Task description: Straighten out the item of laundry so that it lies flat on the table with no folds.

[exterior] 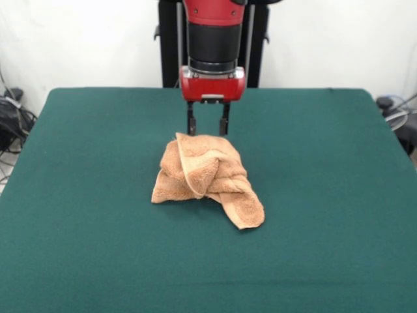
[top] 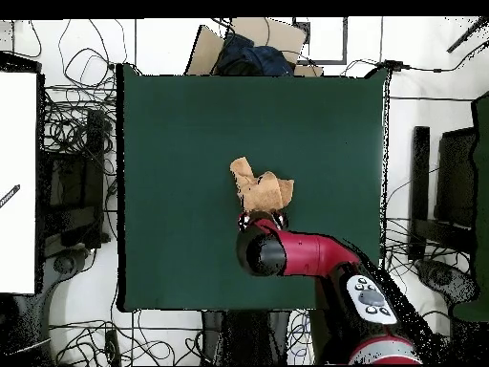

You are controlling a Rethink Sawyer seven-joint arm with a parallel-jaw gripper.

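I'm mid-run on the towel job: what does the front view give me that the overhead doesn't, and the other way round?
Front only: the gripper with its fingers spread, tips just behind the top of the crumpled towel, and the towel's piled folds, one flap trailing toward the camera.
Overhead only: the arm's head covers the gripper; the whole green table shows, with the towel near its middle.
Both: the towel is bunched, not flat.

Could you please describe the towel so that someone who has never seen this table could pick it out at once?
Start from the green table; near its middle, just in front of the open gripper, lies the towel. It is a crumpled, orange-tan terry heap folded over itself, with one flap trailing toward the camera in the front view. It is the only thing lying on the table.
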